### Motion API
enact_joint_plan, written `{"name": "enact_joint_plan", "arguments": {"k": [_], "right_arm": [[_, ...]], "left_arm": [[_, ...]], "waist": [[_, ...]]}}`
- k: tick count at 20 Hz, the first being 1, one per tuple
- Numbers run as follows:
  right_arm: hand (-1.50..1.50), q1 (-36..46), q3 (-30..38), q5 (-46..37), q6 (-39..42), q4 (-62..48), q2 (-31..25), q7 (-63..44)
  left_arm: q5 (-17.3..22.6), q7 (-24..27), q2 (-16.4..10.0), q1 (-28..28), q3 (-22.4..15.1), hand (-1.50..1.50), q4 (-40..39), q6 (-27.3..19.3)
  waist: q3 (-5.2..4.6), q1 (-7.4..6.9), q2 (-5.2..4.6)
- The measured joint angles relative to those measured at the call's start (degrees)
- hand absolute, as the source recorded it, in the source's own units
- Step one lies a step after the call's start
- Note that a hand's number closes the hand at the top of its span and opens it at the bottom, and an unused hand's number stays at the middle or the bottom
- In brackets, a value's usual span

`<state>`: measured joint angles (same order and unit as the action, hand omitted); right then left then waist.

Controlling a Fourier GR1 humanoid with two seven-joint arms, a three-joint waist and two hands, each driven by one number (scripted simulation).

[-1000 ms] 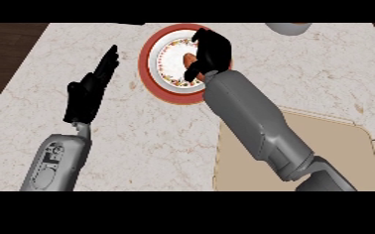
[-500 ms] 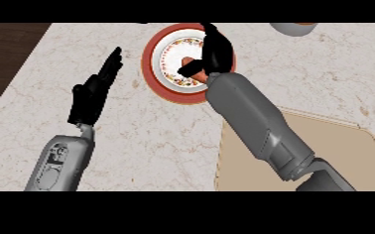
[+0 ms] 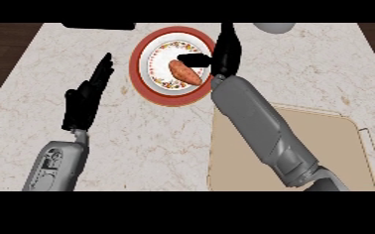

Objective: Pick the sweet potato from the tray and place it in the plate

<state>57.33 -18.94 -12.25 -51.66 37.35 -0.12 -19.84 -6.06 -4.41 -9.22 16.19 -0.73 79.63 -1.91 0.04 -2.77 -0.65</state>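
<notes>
Sweet potato (image 3: pixel 184 73) lies in red-rimmed plate (image 3: pixel 137 67), 12 o'clock on counter (image 3: pixel 147 144). Right hand (image 3: pixel 225 52) at plate's 3 o'clock, fingers straight, thumb out toward potato, gripping nothing. Left hand (image 3: pixel 84 99) rests at 9 o'clock, fingers straight, together. Tray (image 3: pixel 341 148) at 4 o'clock.
</notes>
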Motion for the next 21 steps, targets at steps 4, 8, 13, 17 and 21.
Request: {"name": "enact_joint_plan", "arguments": {"k": [4,8,13,17,21], "right_arm": [[-1.5,-5.7,1.9,0.9,-1.5,5.8,-0.7,3.0],[-1.5,-12.5,2.4,1.2,0.9,14.2,-4.1,3.3],[-1.5,-21.4,2.8,1.4,5.6,24.1,-8.4,3.3],[-1.5,-27.9,5.1,2.8,9.4,29.1,-11.2,7.1],[-1.5,-32.2,8.0,4.2,13.4,33.4,-13.1,9.1]], "left_arm": [[0.4,-1.5,-0.5,-2.0,0.8,0.0,2.4,-0.1],[0.4,-2.3,-0.9,-2.9,1.5,0.0,3.6,0.0],[0.5,-2.1,-1.2,-3.1,2.3,0.0,3.6,0.6],[0.2,-3.0,-0.9,-2.1,2.4,0.0,3.7,0.9],[-0.2,-2.8,-0.7,-1.9,2.7,0.0,3.1,1.2]], "waist": [[0.0,1.78,0.54],[-0.02,2.73,0.78],[-0.04,3.07,0.8],[-0.03,3.04,0.75],[-0.03,2.98,0.7]]}}
